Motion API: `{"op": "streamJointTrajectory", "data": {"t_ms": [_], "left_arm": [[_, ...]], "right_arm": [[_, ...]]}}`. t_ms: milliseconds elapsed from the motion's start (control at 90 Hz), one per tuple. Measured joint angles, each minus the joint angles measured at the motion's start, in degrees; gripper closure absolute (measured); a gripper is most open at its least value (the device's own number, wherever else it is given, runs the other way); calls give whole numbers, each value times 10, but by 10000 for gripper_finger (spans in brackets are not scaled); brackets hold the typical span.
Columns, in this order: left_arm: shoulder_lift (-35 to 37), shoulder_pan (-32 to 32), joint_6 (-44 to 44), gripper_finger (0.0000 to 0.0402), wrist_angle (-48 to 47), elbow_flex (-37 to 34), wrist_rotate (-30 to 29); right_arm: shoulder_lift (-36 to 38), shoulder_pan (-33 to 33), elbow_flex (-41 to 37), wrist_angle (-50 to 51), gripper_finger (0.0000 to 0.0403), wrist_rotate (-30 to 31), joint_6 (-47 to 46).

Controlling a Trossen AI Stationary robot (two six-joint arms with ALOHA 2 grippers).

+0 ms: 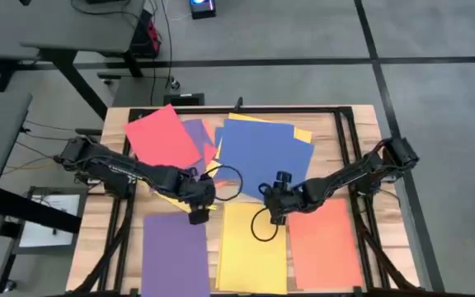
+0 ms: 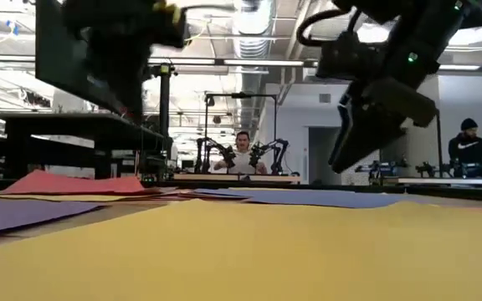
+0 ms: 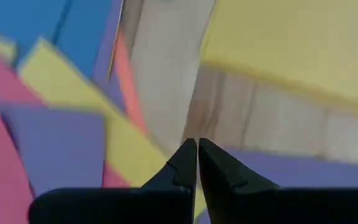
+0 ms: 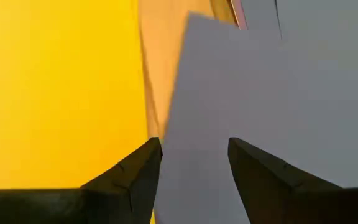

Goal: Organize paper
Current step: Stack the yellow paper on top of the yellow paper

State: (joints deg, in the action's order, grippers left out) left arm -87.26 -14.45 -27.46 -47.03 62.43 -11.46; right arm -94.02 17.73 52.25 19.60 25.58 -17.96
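**Coloured sheets half sorted on the bench**

Sheets lie in three places along the near edge: a purple sheet (image 1: 176,252) on the left, yellow sheets (image 1: 252,247) in the middle and an orange sheet (image 1: 324,245) on the right, the purple apart, the yellow and orange edge to edge. Farther back sits a loose overlapping pile: a red sheet (image 1: 162,137) at the left, a large blue sheet (image 1: 264,157) at the right, with edges of purple, yellow and orange showing beneath and between them.

The left end effector (image 1: 198,216) hangs between the pile and the purple sheet, its fingers (image 3: 185,165) pressed together with nothing between them. The right end effector (image 1: 275,216) hovers at the near edge of the blue sheet, just beside the yellow sheets' far corner; its fingers (image 4: 138,168) stand apart, empty, over the blue paper.

The wooden bench (image 1: 115,210) shows bare between some of the sheets. In the room beyond, a person (image 2: 242,155) sits at another station and a second person (image 2: 469,147) is at the far right.
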Motion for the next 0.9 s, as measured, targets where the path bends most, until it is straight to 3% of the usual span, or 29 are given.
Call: {"op": "streamJointTrajectory", "data": {"t_ms": [156, 356, 500, 711, 900], "left_arm": [[0, -2, -23, 401, 51, -72, -7], [0, 62, 8, 401, 185, -160, 42], [0, 136, 82, 376, 198, -158, 58], [0, 266, 186, 309, 221, -154, 60], [0, 339, 157, 273, 209, -146, 76]], "right_arm": [[0, -15, 0, -43, 223, 0, 44], [0, -83, 0, -79, 223, -23, 107], [0, -156, 0, -89, 217, -34, 156], [0, -297, 4, -149, 204, -84, 248], [37, -404, 51, -51, 202, -118, 193]]}}
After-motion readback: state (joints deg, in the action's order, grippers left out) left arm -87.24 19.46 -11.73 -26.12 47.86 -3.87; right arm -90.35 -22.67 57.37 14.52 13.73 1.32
